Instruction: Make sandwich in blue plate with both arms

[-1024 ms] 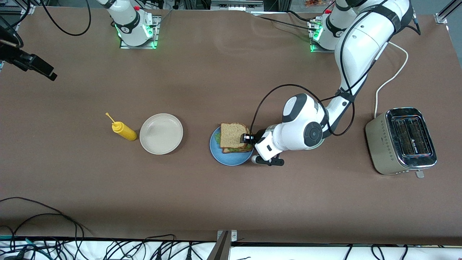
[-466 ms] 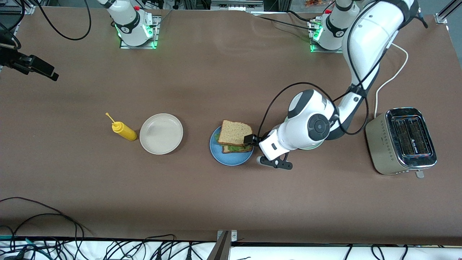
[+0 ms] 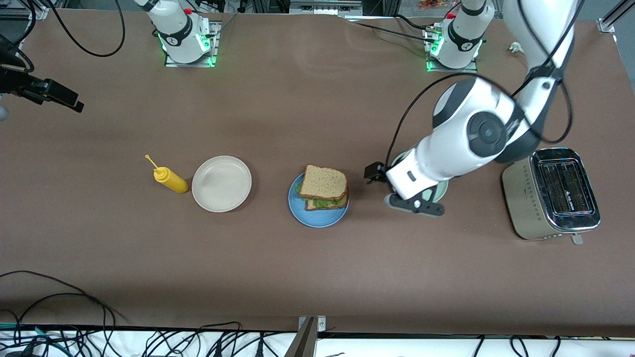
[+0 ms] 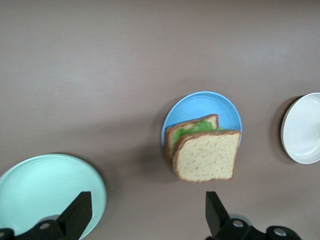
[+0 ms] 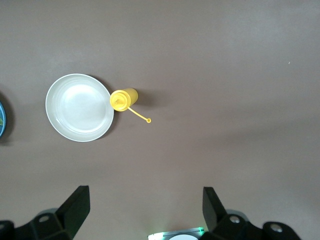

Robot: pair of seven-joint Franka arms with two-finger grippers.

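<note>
hovering left gripper (image 4: 145, 215) spread wide, empty, over the pale green plate (image 3: 443, 191) | right gripper (image 5: 145, 210) waiting, spread empty | risking: offset top slice sliding off the sandwich (image 3: 323, 188) on the blue plate (image 3: 317, 219)

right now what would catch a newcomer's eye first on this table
The sandwich stacked on the blue plate mid-table draws the eye first. Beside it, toward the left arm's end, the left tool hangs open and empty over the pale green plate, next to the shiny toaster.
</note>
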